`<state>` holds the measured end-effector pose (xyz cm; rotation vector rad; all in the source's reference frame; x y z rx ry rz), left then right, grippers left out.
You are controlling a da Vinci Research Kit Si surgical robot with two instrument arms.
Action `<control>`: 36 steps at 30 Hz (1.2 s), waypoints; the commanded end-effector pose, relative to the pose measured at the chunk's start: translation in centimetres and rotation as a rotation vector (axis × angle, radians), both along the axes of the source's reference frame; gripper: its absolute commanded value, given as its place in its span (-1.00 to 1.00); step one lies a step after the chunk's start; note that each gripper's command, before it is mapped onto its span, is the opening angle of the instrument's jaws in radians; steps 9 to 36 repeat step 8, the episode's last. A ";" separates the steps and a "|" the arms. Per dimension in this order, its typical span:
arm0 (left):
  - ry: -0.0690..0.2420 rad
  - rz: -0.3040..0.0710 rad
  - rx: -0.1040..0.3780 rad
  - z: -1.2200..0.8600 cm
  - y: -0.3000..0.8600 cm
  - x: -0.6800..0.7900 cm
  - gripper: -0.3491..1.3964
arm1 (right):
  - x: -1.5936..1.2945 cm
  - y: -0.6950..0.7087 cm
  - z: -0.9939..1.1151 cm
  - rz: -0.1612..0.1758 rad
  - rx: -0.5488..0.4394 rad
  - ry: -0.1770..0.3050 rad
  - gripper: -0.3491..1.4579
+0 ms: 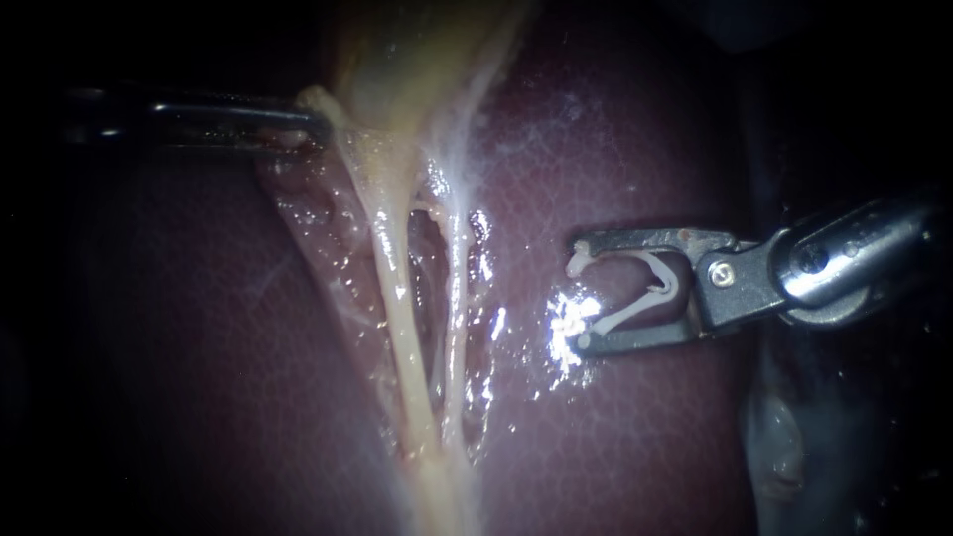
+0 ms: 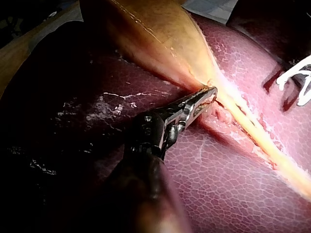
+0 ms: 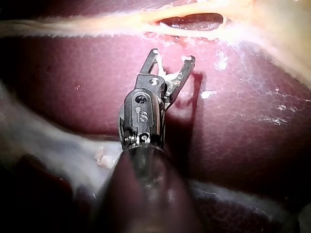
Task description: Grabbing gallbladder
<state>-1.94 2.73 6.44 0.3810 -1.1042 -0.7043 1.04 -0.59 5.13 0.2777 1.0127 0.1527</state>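
The slender dark left instrument (image 1: pixel 310 127) comes in level from the left, its jaws clamped together on the narrow lower end of the pale yellow, glistening gallbladder (image 1: pixel 417 50) at the upper middle of the endoscope view. Below that grip two pale wet tubes (image 1: pixel 397 298) run down side by side over the dark red mottled liver (image 1: pixel 635 129). Further right, well apart from them, the grey metal right instrument (image 1: pixel 579 293) hangs over the liver, its jaws spread wide but both bearing on an open white clip (image 1: pixel 627 312) seated between them.

Mottled maroon liver (image 1: pixel 635 417), pale-yellow gallbladder (image 1: pixel 417 60)
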 end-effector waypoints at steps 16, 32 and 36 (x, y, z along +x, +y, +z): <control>0.001 0.000 -0.002 0.05 -0.01 -0.01 -1.00 | 0.00 0.00 0.00 0.000 0.000 0.000 -0.06; 0.001 0.000 -0.002 0.05 -0.01 -0.01 -1.00 | 0.00 0.00 0.00 0.000 0.000 0.000 -0.06; 0.001 0.000 -0.002 0.05 -0.01 -0.01 -1.00 | 0.00 0.00 0.00 0.000 0.000 0.000 -0.06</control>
